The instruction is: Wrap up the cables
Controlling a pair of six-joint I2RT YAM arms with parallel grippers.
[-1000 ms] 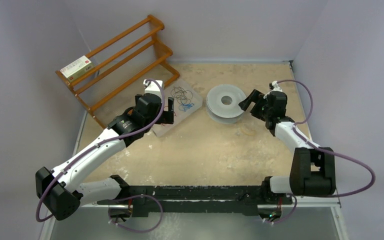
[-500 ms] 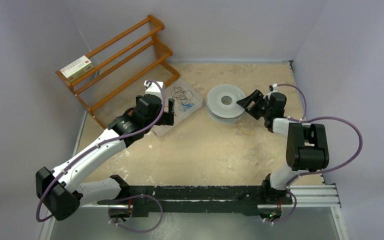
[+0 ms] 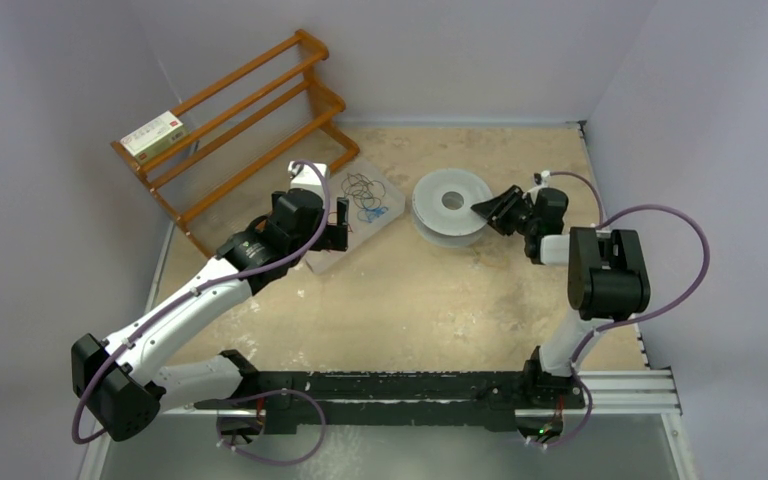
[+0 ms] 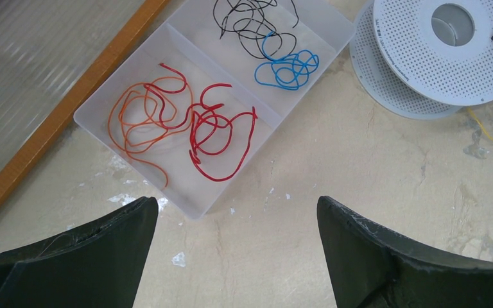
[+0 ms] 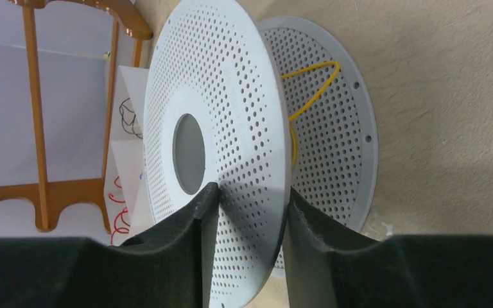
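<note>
Left wrist view: the left gripper (image 4: 236,205) hovers, jaws spread wide, just near of a clear tray (image 4: 192,70). A red cable (image 4: 205,122) and an orange cable (image 4: 135,122) lie tangled in one compartment, a black cable (image 4: 250,22) and a blue cable (image 4: 289,67) in the farther one. To the right, the right gripper (image 5: 247,192) straddles the upper disc of a white reel (image 5: 231,96); I cannot tell if its jaws squeeze it.

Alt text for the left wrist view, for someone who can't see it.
The open left gripper hangs by a clear two-compartment tray: red and orange cables in the near half, black and blue cables in the far half. A white perforated spool lies to the right, a wooden rail at left.
</note>
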